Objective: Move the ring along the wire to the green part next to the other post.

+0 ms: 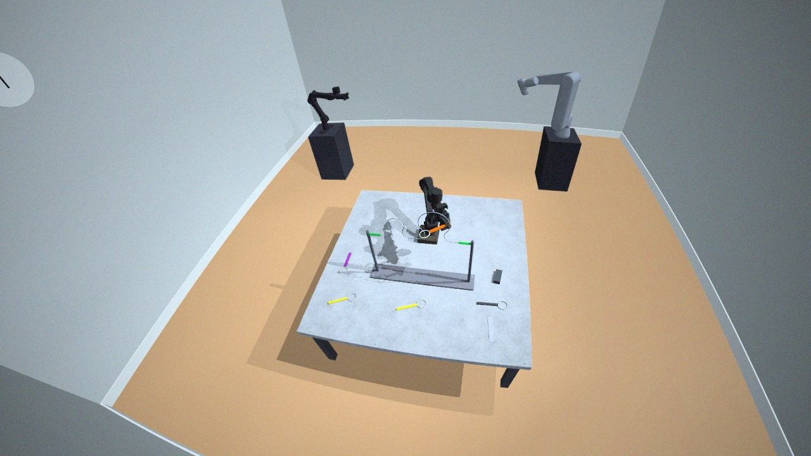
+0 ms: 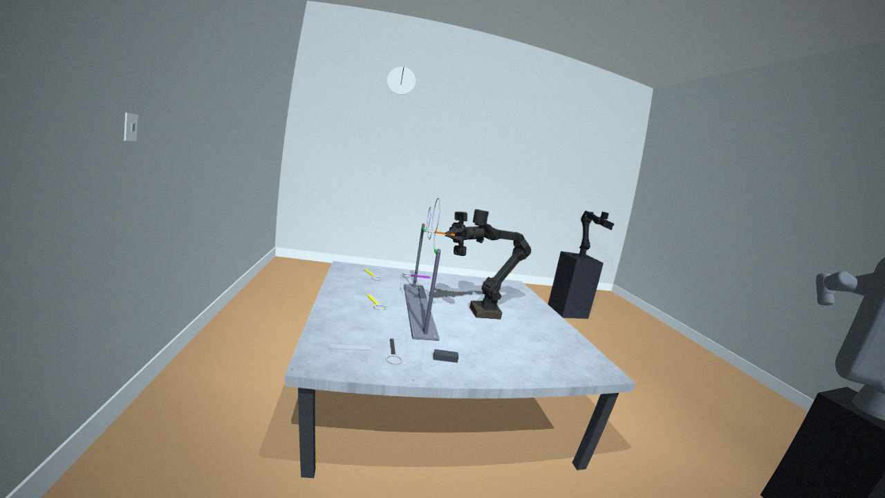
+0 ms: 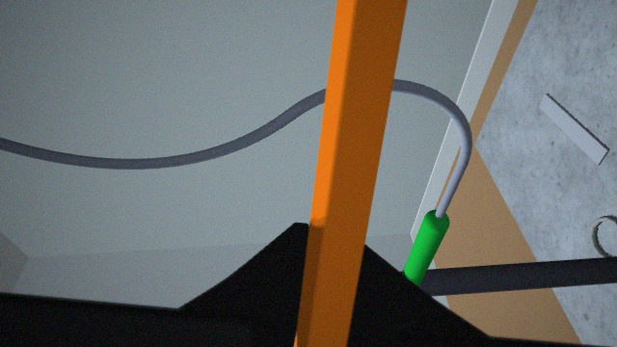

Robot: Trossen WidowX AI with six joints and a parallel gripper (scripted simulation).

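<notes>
My gripper [image 1: 448,225] [image 2: 453,234] [image 3: 316,239] is shut on the orange handle [image 1: 438,228] [image 2: 442,233] [image 3: 362,120]. The pale ring [image 1: 419,233] is at the handle's far end, around the middle of the wire; it is out of the wrist view. Whether the ring touches the thin grey wire [image 3: 130,164] is too small to tell. The wire's looped middle rises beside the gripper. One green part [image 1: 464,243] [image 2: 436,250] [image 3: 426,246] is at the right post [image 1: 471,261] [image 2: 431,294] [image 3: 506,275], the other green part [image 1: 374,234] [image 2: 424,229] at the left post [image 1: 372,252] [image 2: 418,256].
A grey base [image 1: 422,277] carries both posts. Yellow-handled rings [image 1: 338,300] [image 1: 406,306], a black handle [image 1: 486,303] [image 2: 392,346], a purple handle [image 1: 347,259] [image 2: 420,276], a dark block [image 1: 497,277] [image 2: 445,355] and a pale strip [image 1: 491,329] [image 3: 574,127] lie on the table.
</notes>
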